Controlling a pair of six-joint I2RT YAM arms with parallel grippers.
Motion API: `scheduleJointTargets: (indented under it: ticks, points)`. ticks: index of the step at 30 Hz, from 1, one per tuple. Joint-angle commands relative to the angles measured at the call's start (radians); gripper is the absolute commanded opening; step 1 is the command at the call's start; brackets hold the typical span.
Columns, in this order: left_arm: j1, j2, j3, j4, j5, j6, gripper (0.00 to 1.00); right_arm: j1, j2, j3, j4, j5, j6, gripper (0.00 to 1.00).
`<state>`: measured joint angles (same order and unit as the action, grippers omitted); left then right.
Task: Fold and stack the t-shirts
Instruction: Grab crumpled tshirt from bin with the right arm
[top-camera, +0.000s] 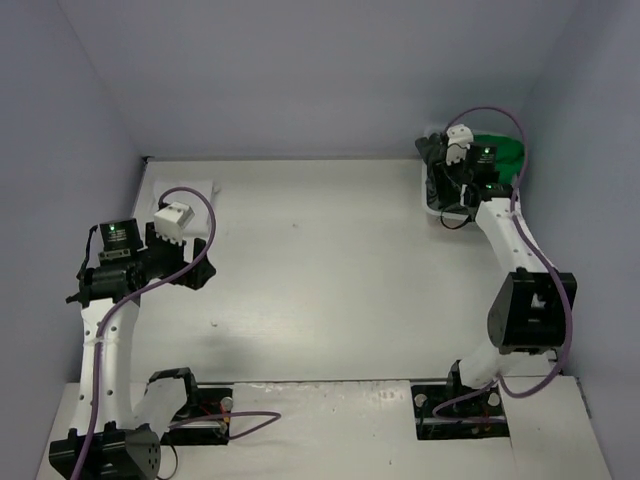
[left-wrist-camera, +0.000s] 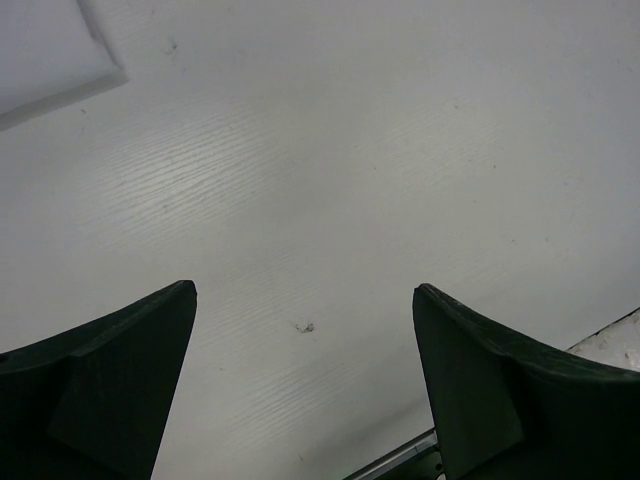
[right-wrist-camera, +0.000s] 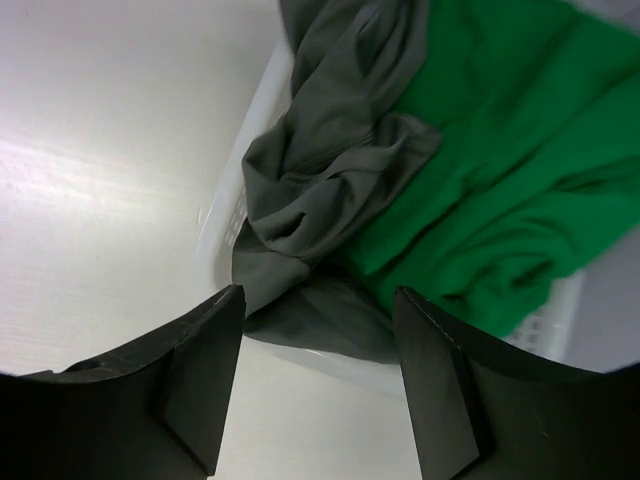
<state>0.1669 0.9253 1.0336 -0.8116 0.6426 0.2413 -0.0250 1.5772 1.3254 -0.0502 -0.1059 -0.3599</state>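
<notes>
Soft, even, cool light fills the overhead view. It tints the walls (top-camera: 300, 70) bluish and leaves only faint, blurred shadows on the pale counter (top-camera: 330, 260). In the left wrist view the counter's grain is sharp, while the left tool (left-wrist-camera: 304, 288) is a dark, underexposed shape. In the right wrist view glare washes out the counter at left. The green shirt (right-wrist-camera: 500, 170) is vivid, the grey shirt (right-wrist-camera: 320, 170) has shaded folds, and the right tool (right-wrist-camera: 319, 291) looks dark and soft.

Tabletop (top-camera: 320, 270) centre — open passage, basket rim (right-wrist-camera: 225, 205) walls in heaped shirts (right-wrist-camera: 330, 170), far right corner
</notes>
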Motion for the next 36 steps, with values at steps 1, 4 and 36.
scheduleJointTargets:
  ticks: [1, 4, 36]
  points:
    - [0.010, 0.004, 0.011, 0.049, -0.008, -0.007, 0.83, -0.001, 0.084, 0.066, -0.043, -0.034, -0.034, 0.57]
    - [0.013, 0.006, 0.008, 0.051, -0.015, -0.007, 0.83, -0.001, 0.145, 0.086, -0.045, -0.038, -0.030, 0.57]
    - [0.014, 0.023, 0.006, 0.055, -0.031, -0.008, 0.83, 0.008, -0.075, 0.423, -0.307, -0.155, -0.070, 0.00]
